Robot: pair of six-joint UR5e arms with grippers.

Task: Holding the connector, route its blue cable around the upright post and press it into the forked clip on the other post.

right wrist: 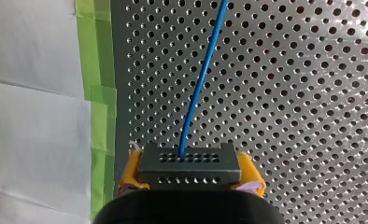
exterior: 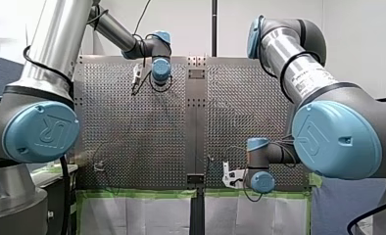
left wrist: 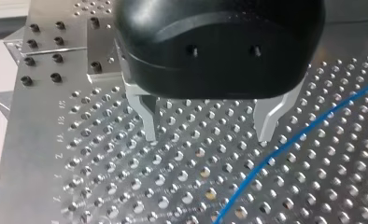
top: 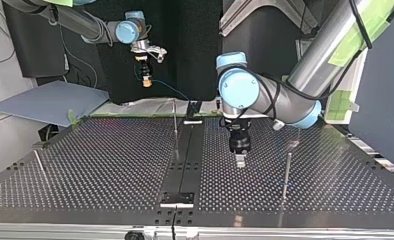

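In the right wrist view my right gripper (right wrist: 190, 173) is shut with its yellow pads (right wrist: 131, 169) on a dark grey connector (right wrist: 189, 161). The blue cable (right wrist: 201, 79) runs from the connector straight ahead over the perforated plate. In the top view this gripper (top: 146, 80) hangs beyond the table's far edge, and the cable (top: 168, 89) slopes down toward the table's middle. My left gripper (left wrist: 208, 137) is open just above the plate with nothing between its metal fingers (left wrist: 149, 122). A stretch of cable (left wrist: 289, 145) lies beside it. A thin upright post (top: 175, 127) stands near the middle rail.
A second post (top: 286, 176) stands at the top view's right, close to my left gripper (top: 240, 161). A third, leaning post (top: 40, 167) is at that view's left. Green tape (right wrist: 98, 93) and white sheeting edge the plate beside my right gripper. A grey board (top: 50, 102) lies off the table.
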